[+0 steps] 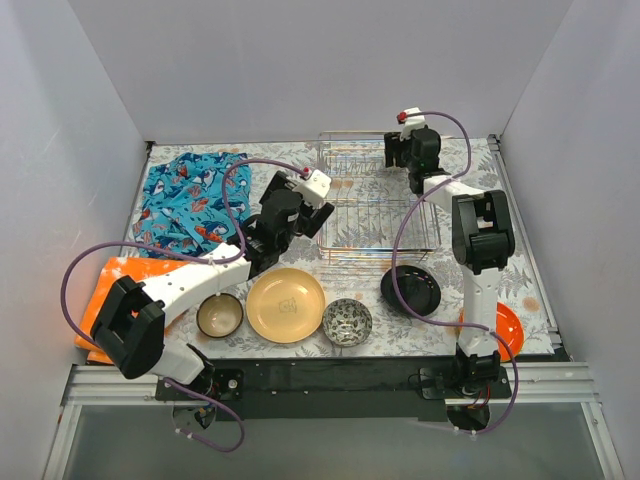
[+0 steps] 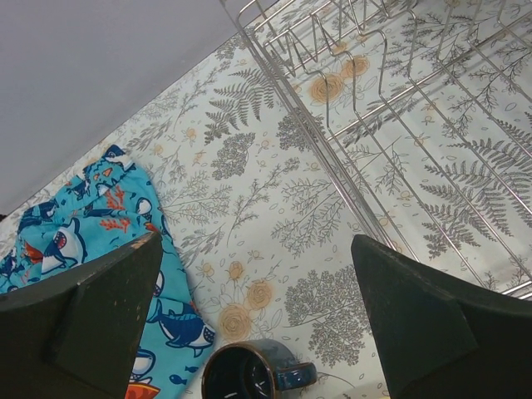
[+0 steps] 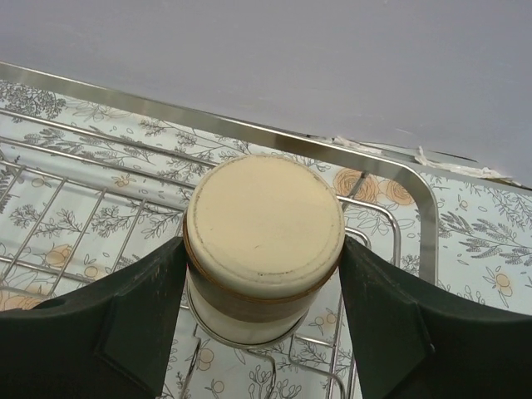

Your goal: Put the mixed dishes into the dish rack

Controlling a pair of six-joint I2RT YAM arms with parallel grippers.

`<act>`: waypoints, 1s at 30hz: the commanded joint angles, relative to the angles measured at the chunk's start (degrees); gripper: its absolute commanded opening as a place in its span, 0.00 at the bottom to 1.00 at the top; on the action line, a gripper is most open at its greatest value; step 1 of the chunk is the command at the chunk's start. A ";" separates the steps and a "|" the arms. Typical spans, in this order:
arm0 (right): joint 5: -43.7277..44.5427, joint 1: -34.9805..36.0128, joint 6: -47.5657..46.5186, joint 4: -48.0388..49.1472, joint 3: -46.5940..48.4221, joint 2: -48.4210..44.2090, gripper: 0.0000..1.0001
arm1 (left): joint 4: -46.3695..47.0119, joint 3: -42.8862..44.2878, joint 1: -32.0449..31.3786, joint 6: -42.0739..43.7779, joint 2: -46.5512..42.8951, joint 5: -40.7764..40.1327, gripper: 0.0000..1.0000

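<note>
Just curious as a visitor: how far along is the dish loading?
Barely started: the dish rack looks bare. In hand: the right end effector grips the beige cup, upside down, at the rack's corner. The left end effector is open over the blue mug. To load: brown bowl, yellow plate, grey bowl, black plate, orange plate, on the table.

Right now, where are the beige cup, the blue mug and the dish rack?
beige cup (image 3: 264, 218): right wrist view, on its upturned base.
blue mug (image 2: 243, 376): left wrist view, on its dark inside.
dish rack (image 1: 365, 215): top view, on its bare floor wires.
</note>
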 commanded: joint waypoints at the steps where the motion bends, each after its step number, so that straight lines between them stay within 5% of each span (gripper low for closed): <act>1: 3.16 0.88 -1.25 5.82 -0.72 -0.40 0.52 | -0.67 0.14 -0.02 -1.89 -1.31 -0.40 0.98; 5: 4.91 1.59 -2.21 6.17 -1.24 0.49 0.56 | -0.93 -0.30 -0.02 -2.16 -1.93 -0.58 0.98; 12: 9.75 2.47 -2.74 4.94 -5.37 -4.16 0.83 | -3.47 1.62 2.08 -1.89 -1.32 0.65 0.98; 16: 10.81 2.47 -2.22 -0.67 -5.46 -8.21 0.99 | -12.43 8.30 7.09 -4.18 2.28 6.19 0.98; 21: 9.58 2.47 2.07 -10.42 -5.47 -16.03 0.99 | -19.38 14.45 11.14 -4.27 5.10 9.96 0.98; 25: 6.69 2.38 6.47 -22.01 -7.30 -23.58 0.99 | -27.98 18.32 12.55 -4.80 3.52 20.84 0.98; 27: 2.30 2.47 7.71 -25.19 -10.10 -28.33 0.99 | -37.54 21.21 12.64 -4.18 4.39 28.84 0.95; 30: -4.91 2.47 9.56 -30.03 -14.93 -33.78 0.99 | -51.79 27.89 12.81 -5.66 9.83 32.82 0.69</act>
